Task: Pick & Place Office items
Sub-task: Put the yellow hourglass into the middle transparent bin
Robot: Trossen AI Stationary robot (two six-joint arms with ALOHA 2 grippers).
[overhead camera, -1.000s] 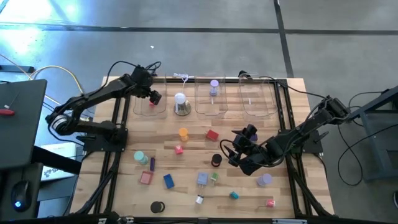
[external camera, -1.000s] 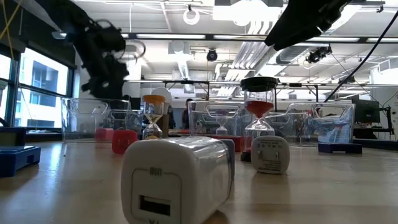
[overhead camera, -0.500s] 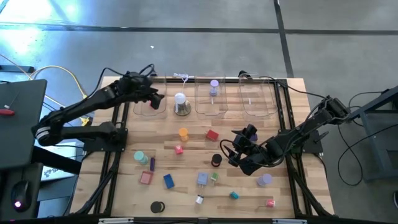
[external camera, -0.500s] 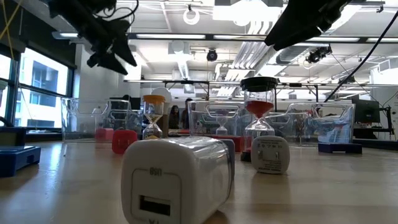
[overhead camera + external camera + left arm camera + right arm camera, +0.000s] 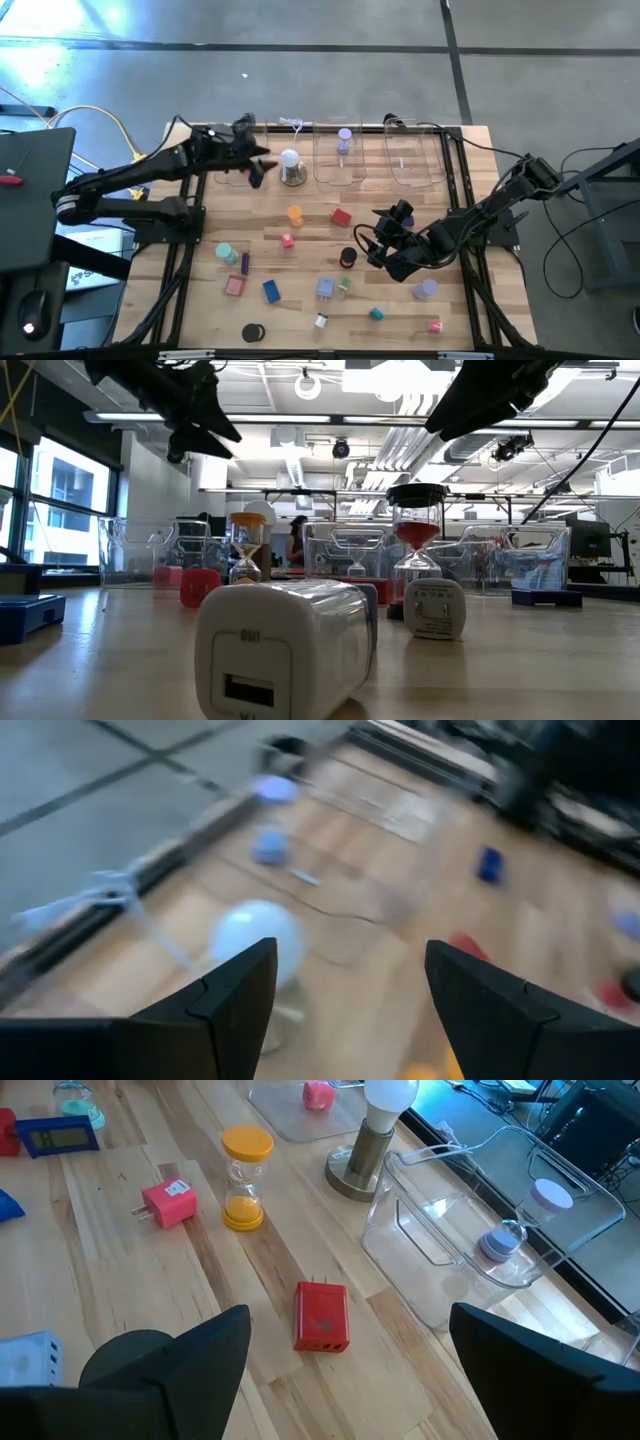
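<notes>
**Left arm has swung away from the left bin**

A second ago my left gripper (image 5: 258,168) was over the left bin (image 5: 238,170) at the far edge of the tabletop (image 5: 300,300). Now it has moved to the side, toward the white lamp (image 5: 290,165), and it hangs above the wood between the bin and the lamp. Its fingers are apart and I see nothing between them. The left arm is stretched long and high from the left edge, pointing along the far edge. In the low view it is high up, well above the table.

The right gripper (image 5: 378,245) has not moved. It waits near the middle of the right half, fingers wide and empty, just beside the black hourglass (image 5: 348,257).

The office items are still spread on the tabletop: the red plug (image 5: 342,216) and the orange hourglass (image 5: 294,214) in the middle, the pink plug (image 5: 288,239) beside them, the blue piece (image 5: 271,291) and the teal cylinder (image 5: 225,251) toward the near left. One pink piece (image 5: 318,1094) lies in the left bin.
</notes>
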